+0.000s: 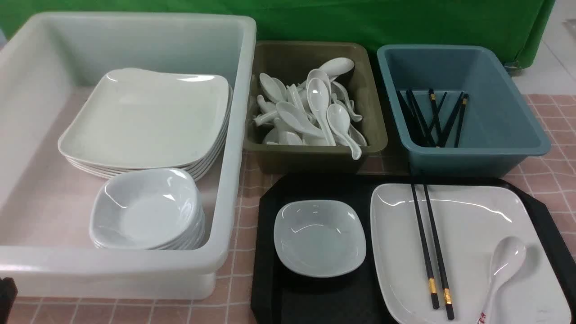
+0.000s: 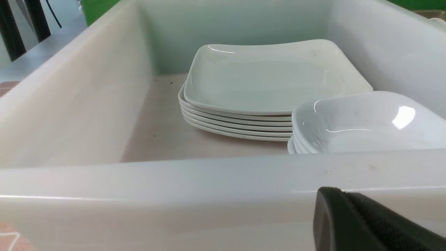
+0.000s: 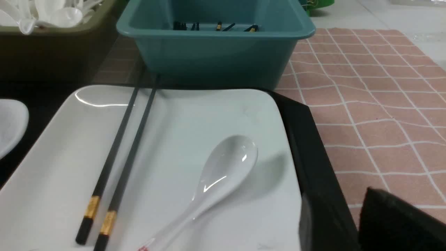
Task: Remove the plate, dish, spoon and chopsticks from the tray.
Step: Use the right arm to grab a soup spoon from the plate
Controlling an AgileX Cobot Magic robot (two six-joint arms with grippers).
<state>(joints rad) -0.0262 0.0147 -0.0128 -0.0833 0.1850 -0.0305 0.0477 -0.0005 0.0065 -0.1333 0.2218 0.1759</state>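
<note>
Nearby, spoon (image 3: 223, 174) ahead of right hand (image 3: 369, 226).

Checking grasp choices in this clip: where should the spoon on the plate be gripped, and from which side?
Probably the narrow handle of the spoon, from above, closing across its width. It lies bowl up on the plate, handle toward the robot; the rounded bowl is wider, and the chopsticks on its left leave room.

The tray (image 1: 310, 301) holds one plate (image 1: 472, 234), dish (image 1: 319, 237), spoon (image 1: 506, 263), two chopsticks (image 1: 423, 243).
</note>
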